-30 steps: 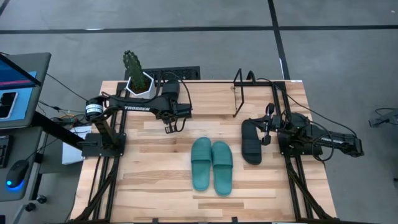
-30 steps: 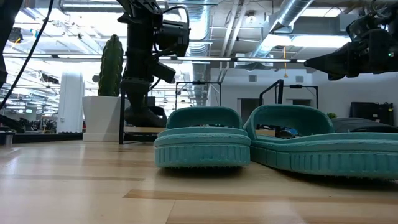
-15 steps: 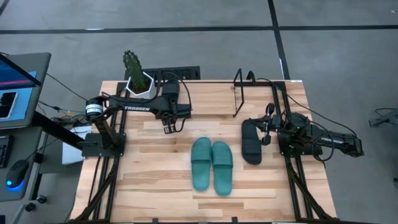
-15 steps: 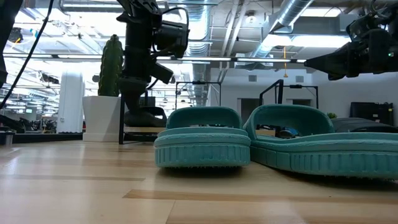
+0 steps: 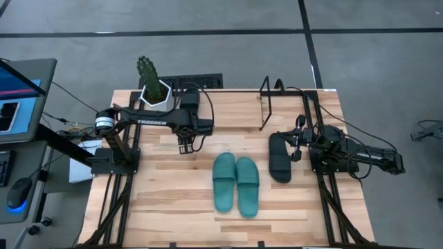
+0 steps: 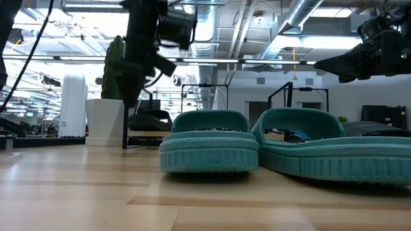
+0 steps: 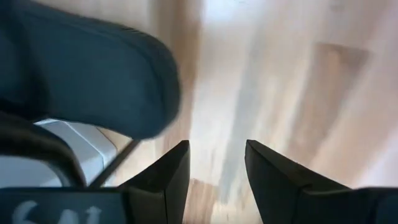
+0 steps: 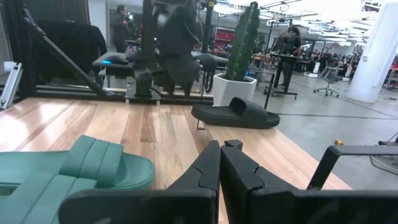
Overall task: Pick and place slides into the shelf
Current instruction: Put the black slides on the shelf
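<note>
Two teal slides lie side by side, soles down, mid-table. One black slide rests sole down on the shelf's wooden board beside the cactus pot; in the high view my left arm hides part of it. My left gripper hangs open above the wood just off that slide, pointing steeply down with nothing between its fingers. A second black slide lies on the table by my right gripper, which is shut, level and empty.
A cactus in a white pot stands at the far left corner. An upright looped end of the shelf rises at the far middle. The black arm frames run along both table sides. Bare wood lies toward the near edge. People stand in the room behind.
My left gripper has let go of the black slide, risen off it and tipped more steeply down, drifting a little toward the table's left. The slide stays where it was on the shelf. My right arm has kept still.
</note>
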